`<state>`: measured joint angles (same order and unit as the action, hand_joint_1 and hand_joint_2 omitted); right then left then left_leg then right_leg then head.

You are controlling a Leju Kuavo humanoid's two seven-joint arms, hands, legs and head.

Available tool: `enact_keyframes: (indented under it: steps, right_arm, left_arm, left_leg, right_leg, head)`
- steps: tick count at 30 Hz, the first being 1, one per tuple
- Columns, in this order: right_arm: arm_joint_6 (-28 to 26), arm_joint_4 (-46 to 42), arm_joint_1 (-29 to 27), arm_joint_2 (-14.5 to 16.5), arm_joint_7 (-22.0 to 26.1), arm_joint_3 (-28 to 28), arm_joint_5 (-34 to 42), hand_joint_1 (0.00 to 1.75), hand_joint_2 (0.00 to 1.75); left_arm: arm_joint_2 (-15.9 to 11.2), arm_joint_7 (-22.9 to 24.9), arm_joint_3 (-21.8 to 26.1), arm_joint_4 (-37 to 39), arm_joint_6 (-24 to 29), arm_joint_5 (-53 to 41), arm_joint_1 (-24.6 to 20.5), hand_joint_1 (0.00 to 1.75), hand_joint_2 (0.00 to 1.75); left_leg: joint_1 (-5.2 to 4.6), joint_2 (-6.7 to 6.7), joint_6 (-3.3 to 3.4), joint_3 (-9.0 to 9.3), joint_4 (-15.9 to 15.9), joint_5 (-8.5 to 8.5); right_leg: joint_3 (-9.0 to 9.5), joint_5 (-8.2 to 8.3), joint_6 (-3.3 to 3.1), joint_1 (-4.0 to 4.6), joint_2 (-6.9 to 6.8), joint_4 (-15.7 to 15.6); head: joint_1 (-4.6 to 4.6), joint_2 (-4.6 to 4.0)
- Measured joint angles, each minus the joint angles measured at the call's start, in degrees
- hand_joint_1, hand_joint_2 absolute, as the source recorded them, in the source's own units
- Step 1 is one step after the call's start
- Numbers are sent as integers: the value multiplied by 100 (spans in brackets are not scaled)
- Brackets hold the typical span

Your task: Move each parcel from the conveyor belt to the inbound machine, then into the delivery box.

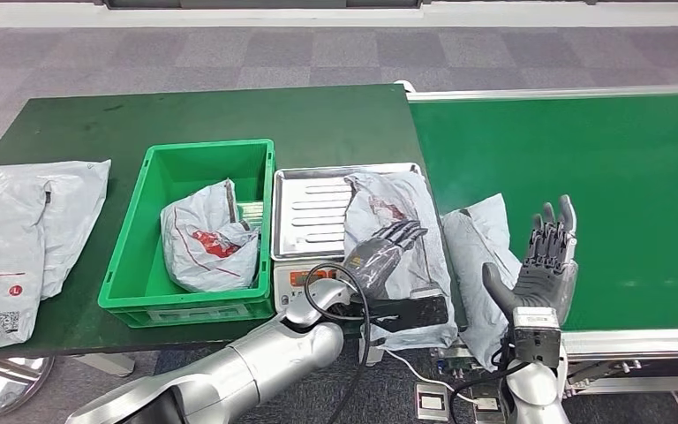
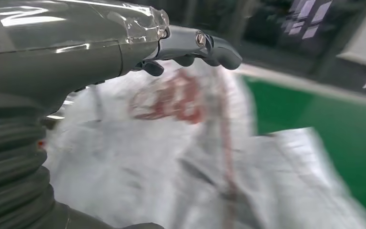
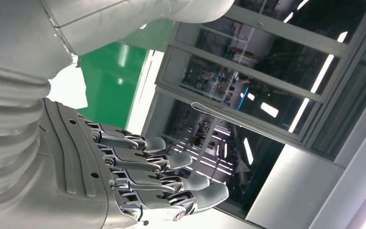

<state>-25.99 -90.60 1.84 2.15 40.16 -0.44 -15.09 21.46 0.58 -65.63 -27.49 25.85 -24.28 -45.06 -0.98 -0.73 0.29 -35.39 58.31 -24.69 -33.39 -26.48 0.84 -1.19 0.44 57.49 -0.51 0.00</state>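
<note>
While a grey parcel [image 1: 205, 238] is lying in the green delivery box [image 1: 132, 256] near the desk's [image 1: 229, 115] front edge, another parcel [image 1: 393, 221] is resting on the inbound machine's tray [image 1: 305, 212], under the left hand [image 1: 380, 256], whose fingers are spread on it. The right hand [image 1: 543, 261] is hovering wide, holding nothing.

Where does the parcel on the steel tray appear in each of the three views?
Head view: parcel at centre, on the steel tray, under the left hand.
Left wrist view: parcel across the middle, blurred.
Right wrist view: not in it.
Shared landmark: green belt.
</note>
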Motion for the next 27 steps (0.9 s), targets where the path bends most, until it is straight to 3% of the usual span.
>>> enact_keyframes:
  steps: [6,14,22,27]
  right_arm:
    - [-2,-57,-70,11,-9,-2,-5,0,175]
    - [-1,-105,-100,40,-13,-2,-9,0,175]
    - [63,-147,-153,49,-44,-2,-81,0,175]
    - [74,-157,-158,49,-66,-2,-100,0,175]
  left_arm:
    - [-11,586,-51,326,-144,-303,-2,0,175]
    - [-11,642,-51,509,-280,-325,-10,0,175]
    - [-13,762,-90,675,-1166,-416,-110,0,175]
    - [-12,799,-146,708,-1249,-446,-157,0,175]
  left_leg:
    - [1,0,-1,0,-1,1]
    - [1,0,-1,0,0,0]
    - [1,-1,0,6,-1,0]
    - [1,0,0,10,-1,0]
  right_leg:
    - [0,0,0,1,0,1]
    - [0,0,0,0,0,1]
    - [9,-1,0,1,-1,1]
    - [12,-1,-1,1,-1,1]
  head:
    - [-1,0]
    - [-1,0]
    - [-1,0]
    - [-1,0]
